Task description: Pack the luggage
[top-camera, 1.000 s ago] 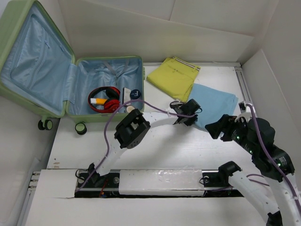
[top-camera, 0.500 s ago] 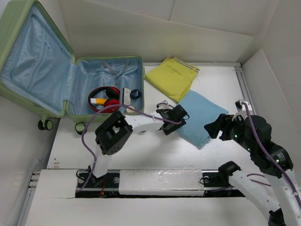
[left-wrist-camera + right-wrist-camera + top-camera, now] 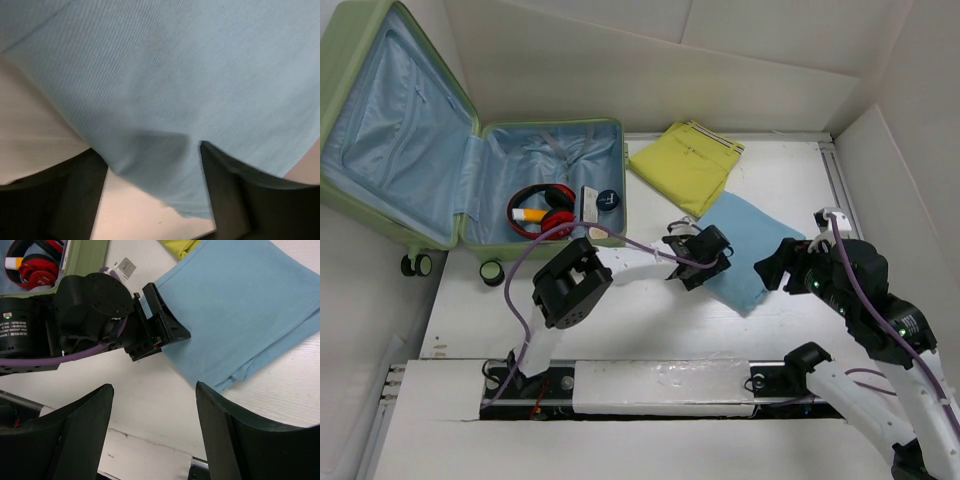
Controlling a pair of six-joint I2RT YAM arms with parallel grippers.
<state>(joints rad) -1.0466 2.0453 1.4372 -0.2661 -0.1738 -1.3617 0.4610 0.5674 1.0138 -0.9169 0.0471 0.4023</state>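
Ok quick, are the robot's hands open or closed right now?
Left gripper: open, fingers apart with the edge of the blue cloth between them.
Right gripper: open, holding nothing.

white wood-grain table, plain white wall panels behind and at right, soft even light

Fixed overhead looking down, wrist views close above, all sharing blue cloth
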